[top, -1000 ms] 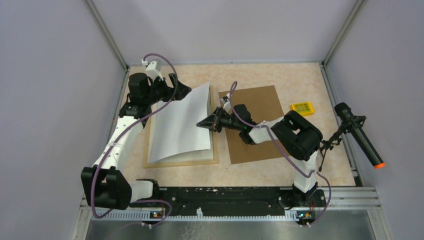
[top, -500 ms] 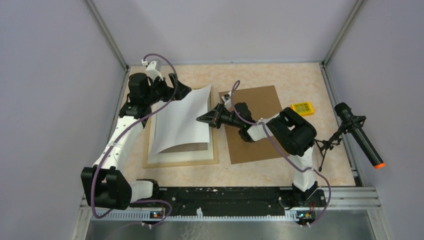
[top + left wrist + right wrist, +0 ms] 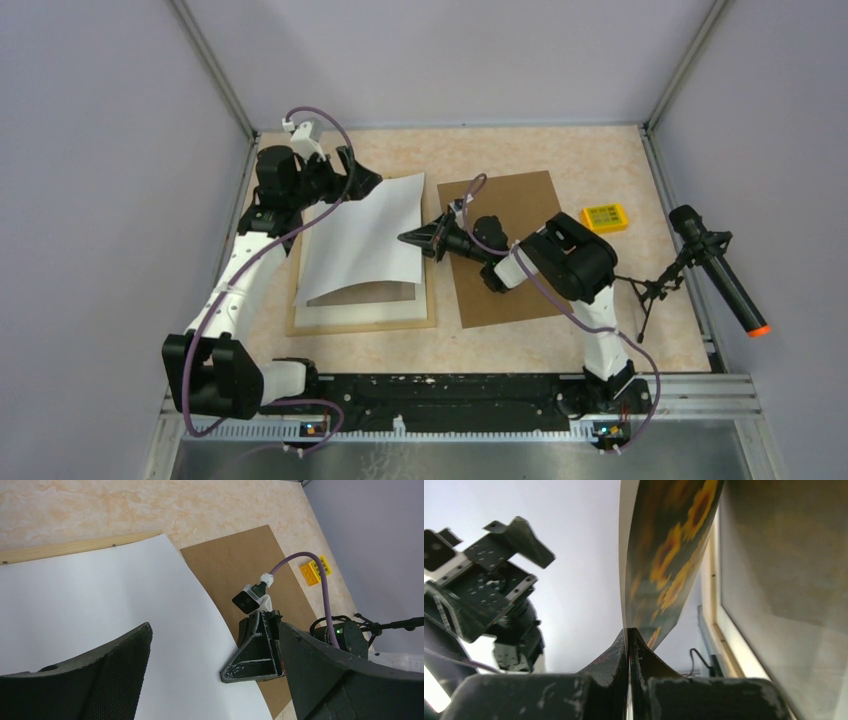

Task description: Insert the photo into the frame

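Over the left half of the beige marbled worktop [image 3: 560, 150] lay the large rectangular frame of light natural wood [image 3: 360, 328], with a white cardboard mat [image 3: 360, 312] inside it. The rectangular sunflower photo [image 3: 365, 240] hung just above the frame, bowed, with its near edge raised clear of the mat.

The right hand [image 3: 405, 238] was clamped on the photo's right edge, fingers pressed together on the sheet. The left hand [image 3: 358, 175] stood with its fingers wide apart at the sheet's far left corner, holding nothing. Contact with the paper could not be confirmed.

The printed face was turned downward. In my judgement this suited a frame lying on its front, with the print to go in face down. The plain brown rectangular backing board [image 3: 505, 245] lay flat just beside the frame on the right, probably parked for fitting afterwards. The spread left hand appeared set to steady the far corner.

From above, only the photo's blank white back was visible. The right wrist view alone showed the yellow-orange flowers on dark green and the pinch at the edge. The left wrist view showed the right hand's fingers meeting the sheet's edge from the side, with the board beyond.
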You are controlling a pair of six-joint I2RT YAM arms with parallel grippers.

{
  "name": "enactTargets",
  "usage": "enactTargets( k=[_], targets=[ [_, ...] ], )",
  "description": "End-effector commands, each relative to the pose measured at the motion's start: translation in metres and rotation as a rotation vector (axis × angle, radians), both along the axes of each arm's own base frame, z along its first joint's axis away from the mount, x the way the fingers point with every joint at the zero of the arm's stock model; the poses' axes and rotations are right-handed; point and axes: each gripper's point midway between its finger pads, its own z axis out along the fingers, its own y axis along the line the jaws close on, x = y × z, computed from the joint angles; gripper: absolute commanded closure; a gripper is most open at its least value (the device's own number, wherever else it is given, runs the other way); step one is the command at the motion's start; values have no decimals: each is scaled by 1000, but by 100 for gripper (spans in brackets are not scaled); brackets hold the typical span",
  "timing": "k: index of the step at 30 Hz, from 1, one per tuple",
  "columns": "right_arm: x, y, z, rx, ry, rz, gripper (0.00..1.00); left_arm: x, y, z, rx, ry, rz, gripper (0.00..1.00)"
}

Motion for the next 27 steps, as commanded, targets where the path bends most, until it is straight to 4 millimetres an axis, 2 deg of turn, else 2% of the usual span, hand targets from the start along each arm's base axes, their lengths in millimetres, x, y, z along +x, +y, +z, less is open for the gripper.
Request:
enactTargets(
  k=[1,6,11,16,22,25,27],
  targets=[
    [-1,-8,24,147,-6,-15,100,2,0,7,-17,-36,-2,1],
    [-5,2,28,148,-18,17,100,2,1,8,-23,-37,-4,1],
    [-3,12,15,70,-42,25,100,2,2,7,-20,-36,2,1],
    [-4,12,4,17,-59,22,100,2,2,7,-22,-34,0,1],
    [-9,7,5,51,-55,38,100,2,2,7,-24,-34,-2,1],
    [-10,10,-1,-26,-95,50,82,2,2,7,-25,-32,-2,1],
    [-10,12,-8,-109,-126,60,74,3,2,5,-25,-30,-2,1]
  ],
)
